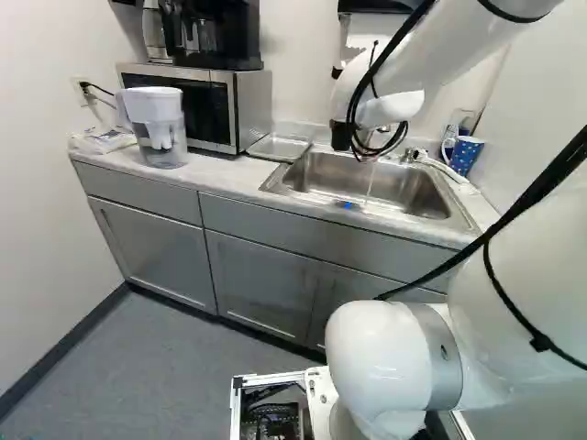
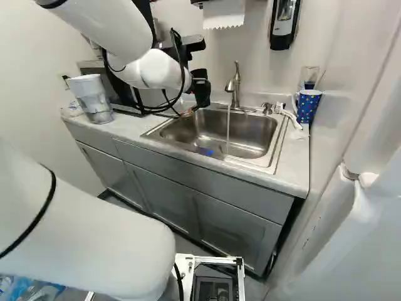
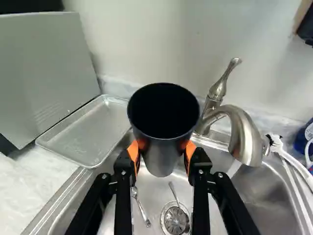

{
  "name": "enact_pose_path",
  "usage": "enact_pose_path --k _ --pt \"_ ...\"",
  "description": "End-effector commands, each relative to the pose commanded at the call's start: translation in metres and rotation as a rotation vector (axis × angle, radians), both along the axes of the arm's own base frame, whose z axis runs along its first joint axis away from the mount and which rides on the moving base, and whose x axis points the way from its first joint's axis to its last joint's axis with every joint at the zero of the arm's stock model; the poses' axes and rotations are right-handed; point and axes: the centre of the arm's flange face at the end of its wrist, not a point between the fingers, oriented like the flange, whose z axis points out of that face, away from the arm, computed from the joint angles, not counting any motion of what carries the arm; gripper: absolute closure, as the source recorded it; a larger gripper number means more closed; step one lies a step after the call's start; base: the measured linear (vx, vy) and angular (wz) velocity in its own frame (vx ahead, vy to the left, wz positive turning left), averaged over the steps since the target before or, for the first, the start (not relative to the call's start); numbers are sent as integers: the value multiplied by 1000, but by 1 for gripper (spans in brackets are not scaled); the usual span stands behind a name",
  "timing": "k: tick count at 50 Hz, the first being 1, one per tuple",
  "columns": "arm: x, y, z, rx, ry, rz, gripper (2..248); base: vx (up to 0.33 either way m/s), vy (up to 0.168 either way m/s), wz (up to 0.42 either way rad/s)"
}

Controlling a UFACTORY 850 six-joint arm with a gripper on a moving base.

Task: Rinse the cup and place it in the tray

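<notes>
My gripper [image 2: 199,94] is above the left part of the sink [image 2: 276,147] in the right base view. In the wrist view the gripper [image 3: 162,151] is shut on a dark cup [image 3: 164,155], an orange pad against either side. The cup's open mouth faces the camera, its inside dark. It hangs over the basin, beside the faucet [image 3: 246,139] and clear of the water stream [image 2: 228,133]. The metal tray [image 3: 83,134] lies on the counter along the sink's edge, with nothing on it.
A microwave [image 1: 249,110] and a water pitcher [image 1: 159,128] stand beyond the tray. Spoons [image 3: 142,210] lie in the basin near the drain [image 3: 176,220]. A blue dotted mug [image 2: 307,106] and a white brush [image 2: 289,115] are across the sink. A soap dispenser [image 2: 284,25] hangs above.
</notes>
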Motion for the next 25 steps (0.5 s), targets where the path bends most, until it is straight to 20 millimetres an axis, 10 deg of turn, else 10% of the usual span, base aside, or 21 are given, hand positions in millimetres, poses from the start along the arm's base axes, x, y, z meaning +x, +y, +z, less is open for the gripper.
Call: enact_pose_path --k 25 --pt "22 34 28 -4 -47 83 137 0 0 0"
